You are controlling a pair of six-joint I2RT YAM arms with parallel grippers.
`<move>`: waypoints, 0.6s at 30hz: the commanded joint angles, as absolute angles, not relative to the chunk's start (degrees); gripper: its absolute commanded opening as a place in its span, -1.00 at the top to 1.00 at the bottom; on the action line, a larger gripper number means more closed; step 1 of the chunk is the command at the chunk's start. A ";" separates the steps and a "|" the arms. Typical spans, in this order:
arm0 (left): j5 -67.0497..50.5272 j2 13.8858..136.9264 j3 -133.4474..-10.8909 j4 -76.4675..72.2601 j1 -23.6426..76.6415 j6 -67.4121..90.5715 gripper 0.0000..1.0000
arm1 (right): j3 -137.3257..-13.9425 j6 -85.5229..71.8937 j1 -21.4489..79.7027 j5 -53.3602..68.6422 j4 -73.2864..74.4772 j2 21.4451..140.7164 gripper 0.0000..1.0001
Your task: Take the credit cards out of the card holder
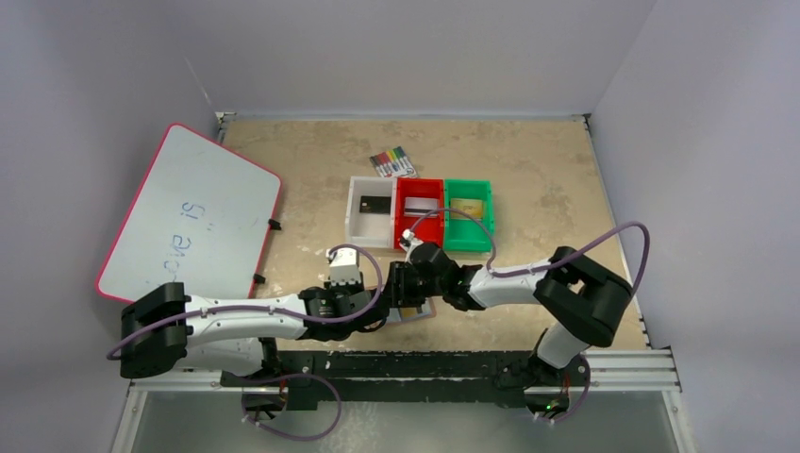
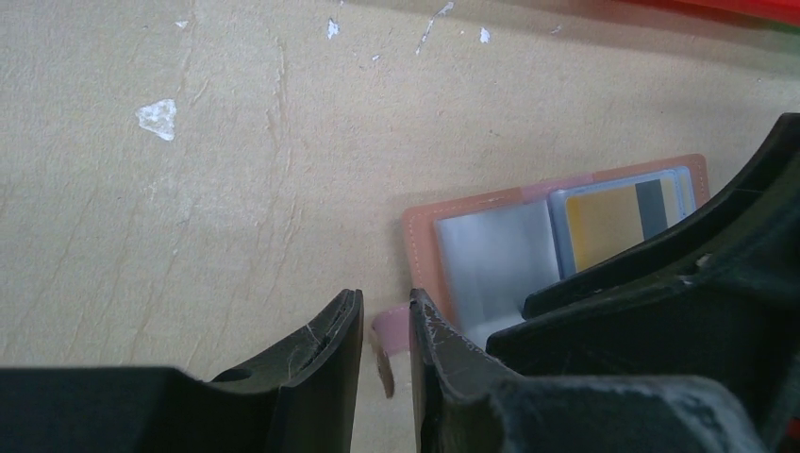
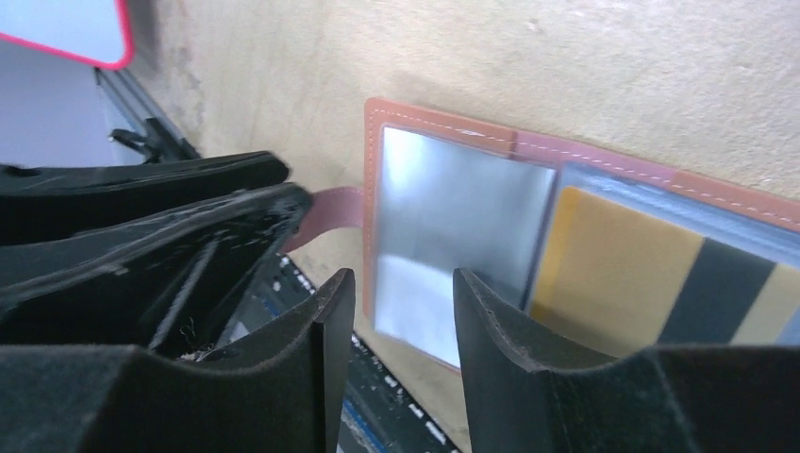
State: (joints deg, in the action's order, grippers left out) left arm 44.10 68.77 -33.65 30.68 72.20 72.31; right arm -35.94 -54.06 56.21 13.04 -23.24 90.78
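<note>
The tan-brown card holder (image 1: pixel 421 311) lies open on the table near the front edge. In the right wrist view the card holder (image 3: pixel 443 132) shows an empty clear pocket and a gold card with a dark stripe (image 3: pixel 623 274) in the other. Both pockets also show in the left wrist view: the empty one (image 2: pixel 491 255) and the one with the gold card (image 2: pixel 604 222). My left gripper (image 2: pixel 385 326) is nearly closed, pinching the holder's pink strap tab (image 2: pixel 391 330). My right gripper (image 3: pixel 404 302) is open, its fingers straddling the near edge of the empty pocket.
White (image 1: pixel 370 231), red (image 1: pixel 419 231) and green (image 1: pixel 468 236) bins stand behind the grippers. They hold a black card (image 1: pixel 375 204), a silver card (image 1: pixel 422 204) and a gold card (image 1: pixel 467 207). A marker pack (image 1: pixel 393 161) lies further back. A red-rimmed whiteboard (image 1: pixel 189 212) sits at the left.
</note>
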 commanded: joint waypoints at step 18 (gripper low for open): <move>45.06 58.82 -40.95 25.81 72.60 69.83 0.33 | -34.14 -59.09 56.95 5.39 -26.14 89.10 0.74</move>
State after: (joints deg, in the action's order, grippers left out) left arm 44.40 60.73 -37.85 31.03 72.20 71.50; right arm -35.40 -58.15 56.64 8.12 -24.69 93.76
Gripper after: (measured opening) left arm 0.330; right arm 0.134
